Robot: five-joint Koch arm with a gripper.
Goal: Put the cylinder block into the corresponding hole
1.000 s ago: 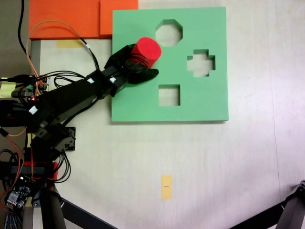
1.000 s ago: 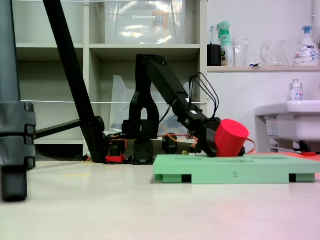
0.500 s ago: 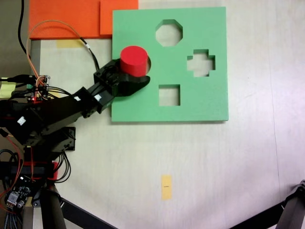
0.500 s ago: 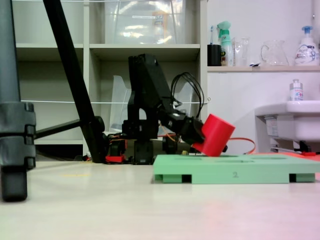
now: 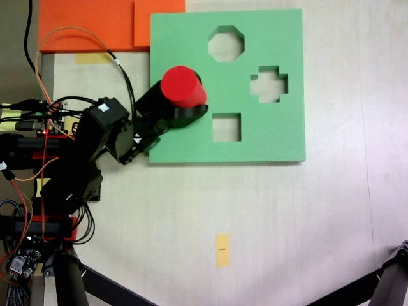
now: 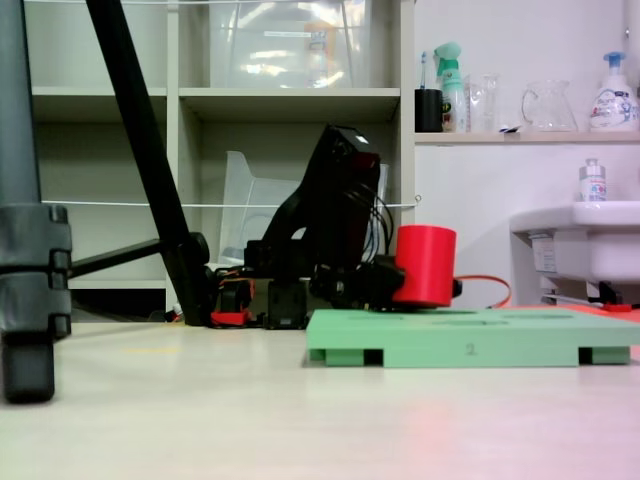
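The red cylinder block (image 5: 182, 87) stands upright over the left part of the green foam board (image 5: 268, 137). Side on, the red cylinder block (image 6: 425, 262) has its base a little above the top of the green foam board (image 6: 470, 348). My gripper (image 5: 194, 97) is shut on the cylinder, reaching in from the left with one black finger (image 5: 191, 113) along its lower side. Low at the cylinder's foot, the gripper (image 6: 428, 290) lies nearly level. The round cut-out is hidden under the cylinder.
An octagonal cut-out (image 5: 225, 44), a cross cut-out (image 5: 268, 84) and a square cut-out (image 5: 226, 127) lie in the board. Orange foam sheets (image 5: 89, 25) lie at the top left. The arm's base and wires (image 5: 44, 127) sit left of the board. A tripod leg (image 6: 140, 150) stands left.
The cylinder has gone from tilted to upright and shifted slightly over the board. The arm has folded, its elbow rising and the gripper turning level.
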